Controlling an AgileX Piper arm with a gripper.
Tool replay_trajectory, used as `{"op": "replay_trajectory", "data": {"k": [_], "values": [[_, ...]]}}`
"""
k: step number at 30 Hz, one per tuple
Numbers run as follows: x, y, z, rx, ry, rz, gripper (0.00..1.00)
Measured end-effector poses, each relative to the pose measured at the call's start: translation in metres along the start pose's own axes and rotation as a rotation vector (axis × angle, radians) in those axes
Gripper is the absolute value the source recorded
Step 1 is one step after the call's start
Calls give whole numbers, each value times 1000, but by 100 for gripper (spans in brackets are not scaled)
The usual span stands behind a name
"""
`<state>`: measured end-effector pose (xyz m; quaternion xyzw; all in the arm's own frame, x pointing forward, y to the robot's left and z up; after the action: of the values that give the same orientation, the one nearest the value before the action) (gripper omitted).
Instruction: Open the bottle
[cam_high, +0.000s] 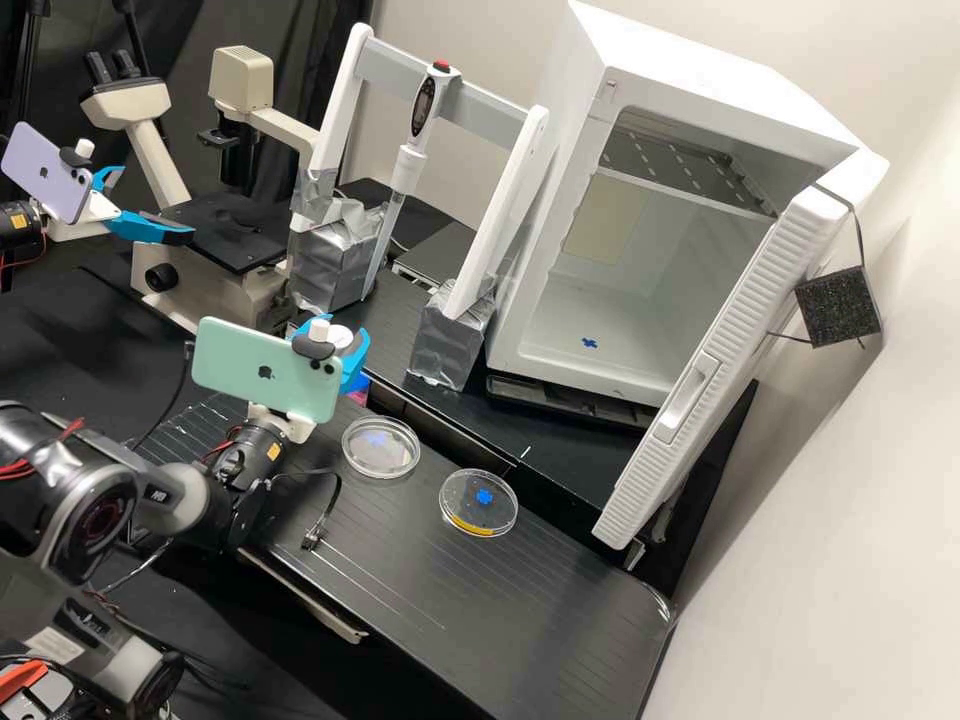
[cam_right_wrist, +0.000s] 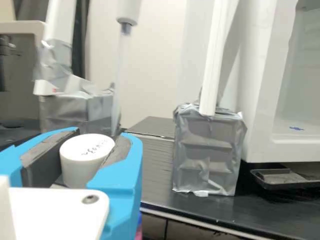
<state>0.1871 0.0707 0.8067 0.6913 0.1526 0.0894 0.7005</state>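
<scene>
In the high view my gripper (cam_high: 334, 330) is at the back edge of the bench, behind the green phone, with the bottle's round white cap (cam_high: 342, 339) between its blue fingers. A small pink and blue patch (cam_high: 358, 386) shows below them. In the wrist view the gripper (cam_right_wrist: 101, 135) is shut on the white cap (cam_right_wrist: 80, 162), whose marked top faces up between the two dark pads. The fingers and the white mount hide most of what lies under the cap.
Two clear round dishes, one (cam_high: 381, 448) near the arm and another (cam_high: 479, 503) farther right, lie on the black bench (cam_high: 560, 600). Behind stand a taped white frame (cam_high: 450, 340) holding a pipette, an open white incubator (cam_high: 560, 330) and a microscope (cam_high: 225, 235).
</scene>
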Motion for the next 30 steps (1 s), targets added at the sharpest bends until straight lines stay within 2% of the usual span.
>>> {"op": "replay_trajectory", "data": {"k": [4, 8, 11, 16, 22, 30], "values": [[-12, -10, -5, 5, 39, -29, 0], [-16, -24, -7, -26, 60, -87, 0], [-14, -30, -4, -46, 42, -106, 0], [-12, -33, 4, -50, -19, -108, 0], [-12, -33, 5, -48, -24, -101, 0], [-11, -39, 3, -72, -11, -118, 0]]}}
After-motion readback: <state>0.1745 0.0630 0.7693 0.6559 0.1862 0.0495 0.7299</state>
